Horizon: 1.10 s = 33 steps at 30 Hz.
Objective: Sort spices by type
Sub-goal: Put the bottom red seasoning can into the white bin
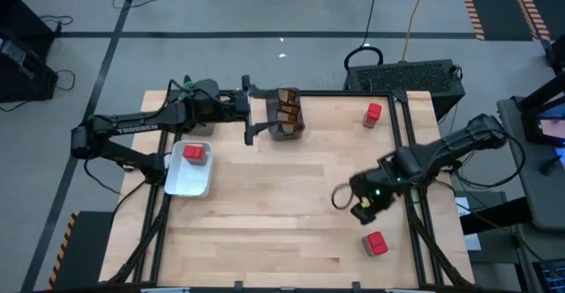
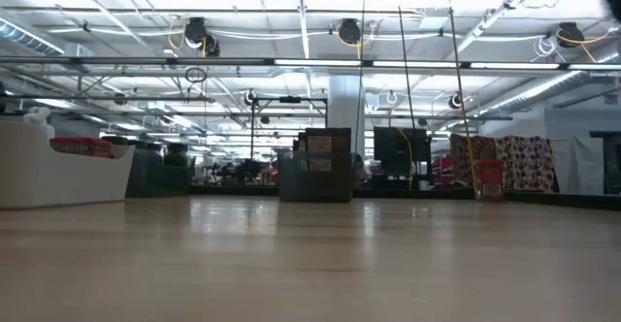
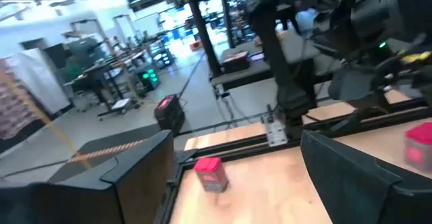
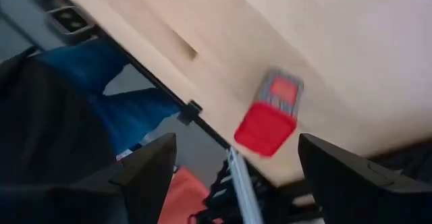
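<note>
now right pincer [image 1: 351, 201] wide, empty, near red container [image 1: 375, 244] at bench [image 1: 291, 205] edge; centre over it, descend straight. left pincer [image 1: 252, 112] wide too.

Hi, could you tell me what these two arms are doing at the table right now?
They are sorting spices. The left gripper hangs open beside the dark bin of brown packets; the right gripper is open above a red container near the table's edge. One red container sits in the white tray; another waits.
</note>
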Motion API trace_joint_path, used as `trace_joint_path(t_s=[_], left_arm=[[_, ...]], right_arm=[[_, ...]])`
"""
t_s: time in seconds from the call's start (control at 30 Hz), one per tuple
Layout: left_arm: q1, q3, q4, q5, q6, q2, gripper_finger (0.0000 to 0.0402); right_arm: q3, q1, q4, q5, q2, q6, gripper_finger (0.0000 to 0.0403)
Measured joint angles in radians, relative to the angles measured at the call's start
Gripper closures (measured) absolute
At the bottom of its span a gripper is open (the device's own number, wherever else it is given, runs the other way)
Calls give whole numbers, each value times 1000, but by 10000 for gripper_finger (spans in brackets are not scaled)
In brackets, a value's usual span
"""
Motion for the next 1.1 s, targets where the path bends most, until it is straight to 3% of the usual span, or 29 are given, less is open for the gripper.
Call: trace_joint_path(t_s=[0.23, 0.53, 1.1], left_arm=[[-1, 0, 0, 77, 6, 0, 72], [-1, 0, 3, 91, 6, 5, 72], [7, -1, 31, 74, -2, 58, 72]], right_arm=[[-79, 137, 76, 7, 0, 341, 110], [-187, 219, 196, 59, 9, 533, 110], [-247, 261, 331, 58, 191, 523, 110]])
